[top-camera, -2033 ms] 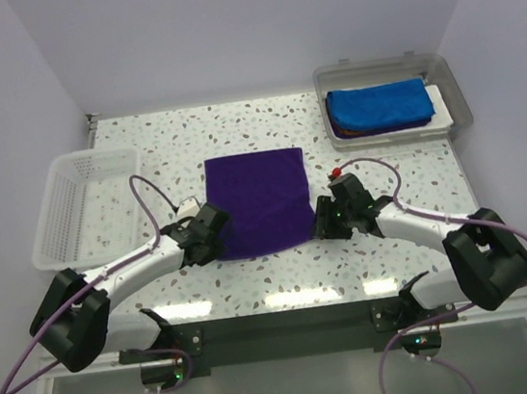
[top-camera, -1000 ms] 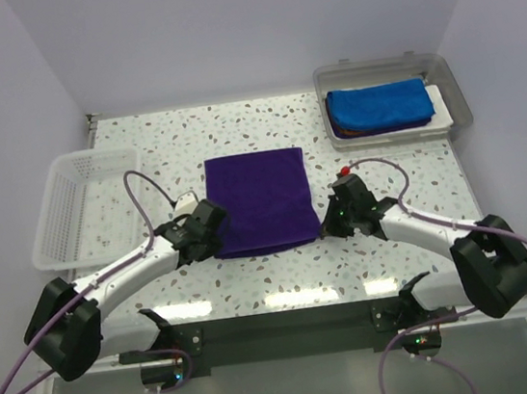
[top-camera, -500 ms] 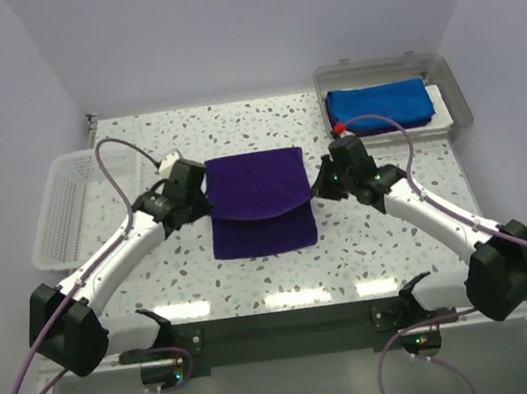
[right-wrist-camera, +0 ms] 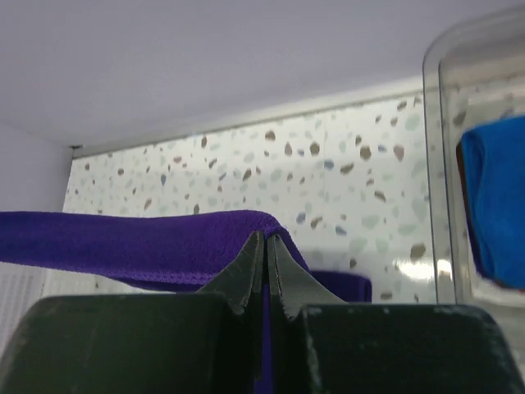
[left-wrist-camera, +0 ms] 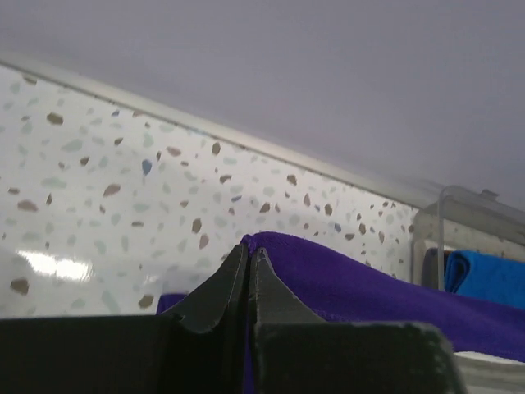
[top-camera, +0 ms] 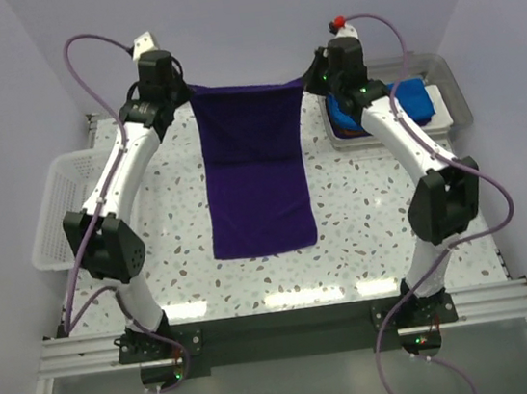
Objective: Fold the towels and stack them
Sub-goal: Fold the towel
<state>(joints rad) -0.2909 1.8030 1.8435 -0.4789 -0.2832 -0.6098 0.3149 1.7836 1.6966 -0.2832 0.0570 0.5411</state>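
Left fingers [left-wrist-camera: 215, 289] and right fingers [right-wrist-camera: 287, 279] are clamping the upper corners of the purple towel [top-camera: 255, 183], suspending it over the far edge of the counter [top-camera: 382, 210] (lower hem resting near the front). The half-fold is likely calling for both lowering forward evenly.

Speckled table [top-camera: 371, 202] spread below left pincer [top-camera: 187, 88] and right pincer [top-camera: 308, 78]. Pale lilac walls [top-camera: 250, 24] seen behind, closing both sides. White basket [top-camera: 52, 217] set left of left pincer; grey tray [top-camera: 459, 98] right of right pincer. Light strips [top-camera: 287, 298] reflected along near table edge.
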